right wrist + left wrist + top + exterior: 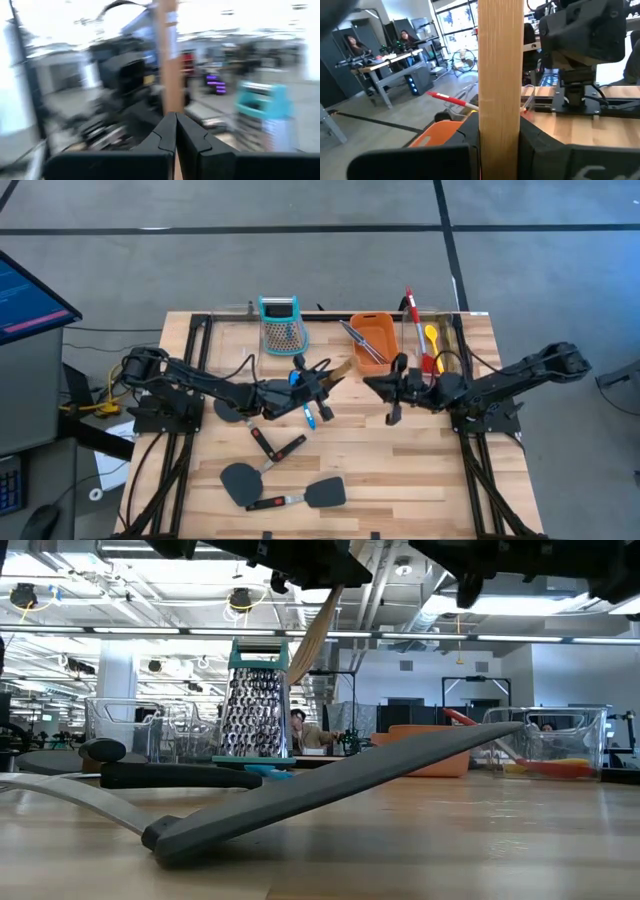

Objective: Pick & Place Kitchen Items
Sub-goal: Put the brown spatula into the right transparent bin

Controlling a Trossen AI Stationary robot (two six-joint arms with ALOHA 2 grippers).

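Wooden turner [500, 65] clamped upright in left gripper [318, 380]; right gripper [392, 392] near tub [372, 338]

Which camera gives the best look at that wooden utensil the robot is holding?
The left wrist view: the wooden turner fills the middle, its handle clamped in the left gripper. The high view shows only a small bit, the low view a hanging strip, and the right wrist view a blurred one.

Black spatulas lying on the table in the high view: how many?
3: one spatula beside the left arm, two near the front edge. Another could be hidden under the arms.
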